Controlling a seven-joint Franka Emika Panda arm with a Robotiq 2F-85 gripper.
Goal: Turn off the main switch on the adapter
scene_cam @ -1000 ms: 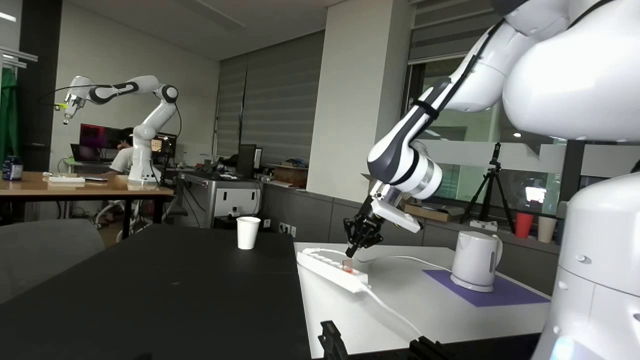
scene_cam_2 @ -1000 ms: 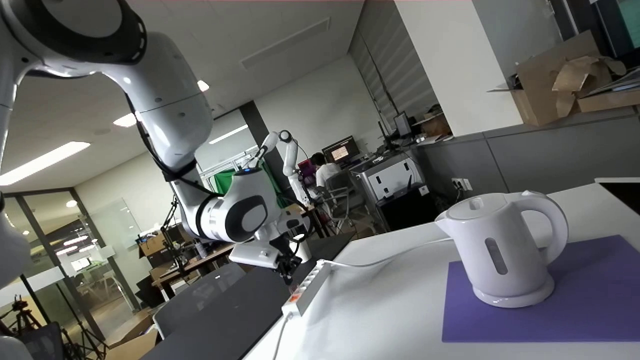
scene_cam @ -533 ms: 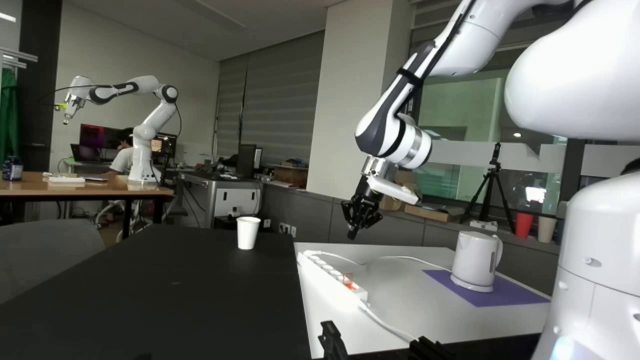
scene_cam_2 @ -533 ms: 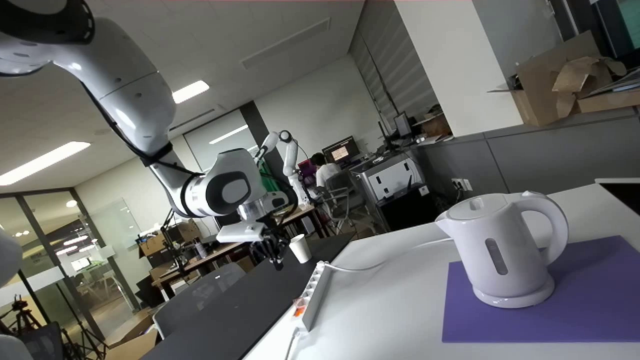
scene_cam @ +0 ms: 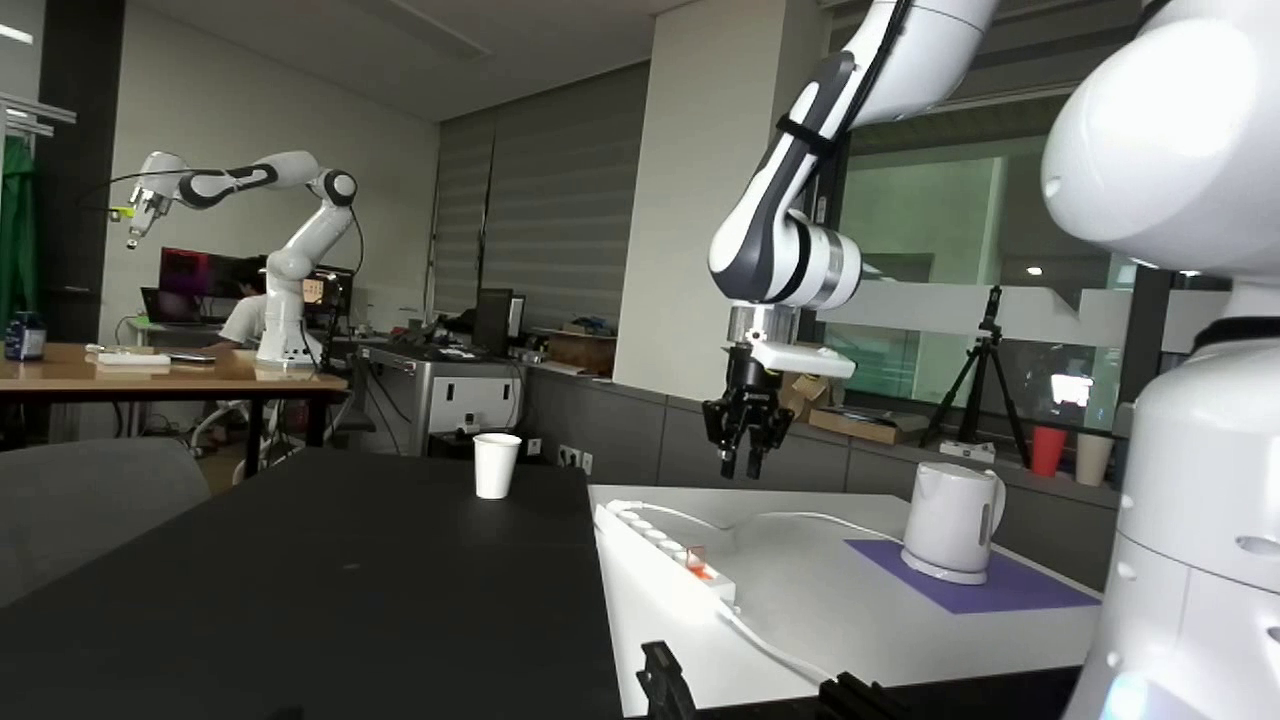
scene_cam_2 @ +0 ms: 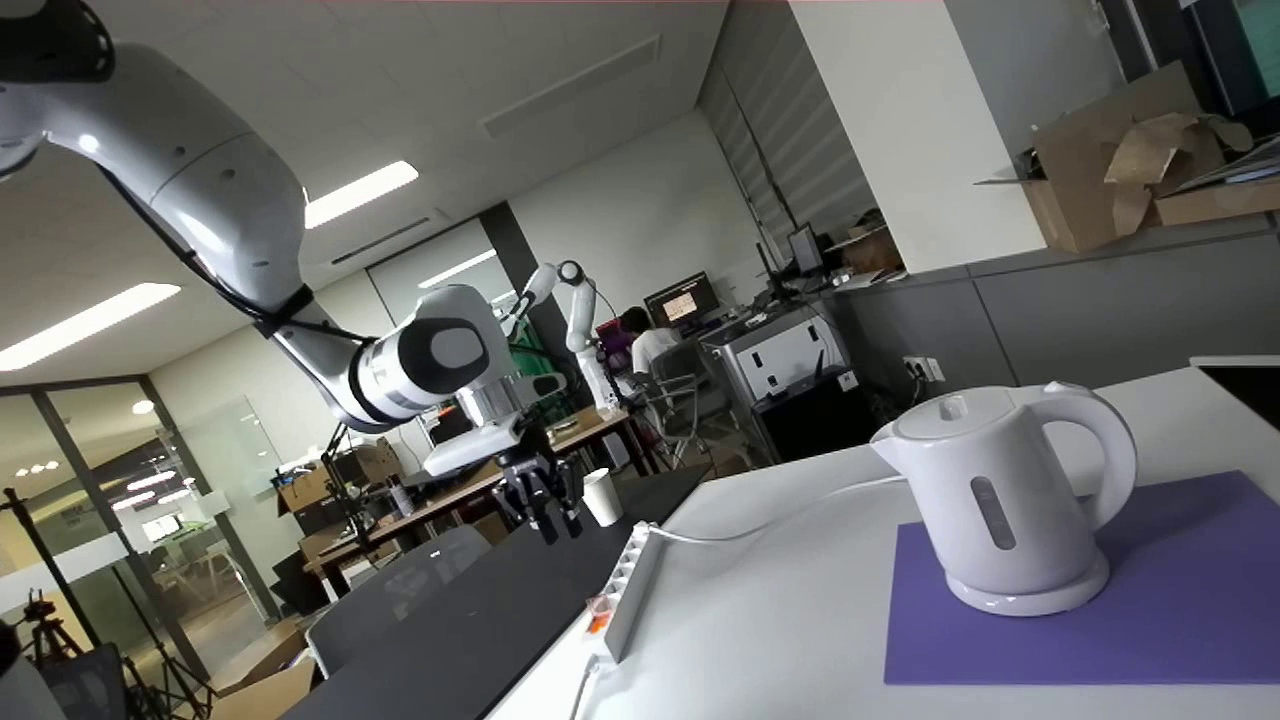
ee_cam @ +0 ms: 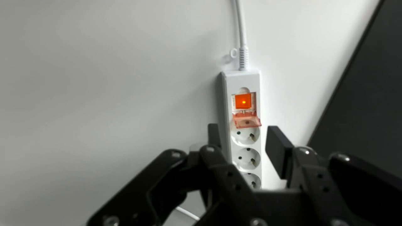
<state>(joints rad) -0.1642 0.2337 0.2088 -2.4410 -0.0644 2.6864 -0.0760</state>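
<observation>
Hanging in the air: black, two-fingered jointed gripper (scene_cam: 741,466), fingers (ee_cam: 279,150) apart, tips pointing down, clear of the flat white tabletop (scene_cam: 850,600). Lower down, long white plastic power strip (ee_cam: 246,145) with round sockets (ee_cam: 247,159), lying near the tabletop's edge. Gripper and strip stand apart. At the end where the round white cable (ee_cam: 241,28) joins, small square orange switch (ee_cam: 243,101), one bright spot on it; translucent red flap (ee_cam: 247,121) open just beside it. Farther out, smooth white jug kettle (scene_cam_2: 985,500) upright on a rectangular purple sheet (scene_cam_2: 1180,620). Tapered white cup (scene_cam: 495,467) stands upright on the neighbouring black table (scene_cam: 350,560).
</observation>
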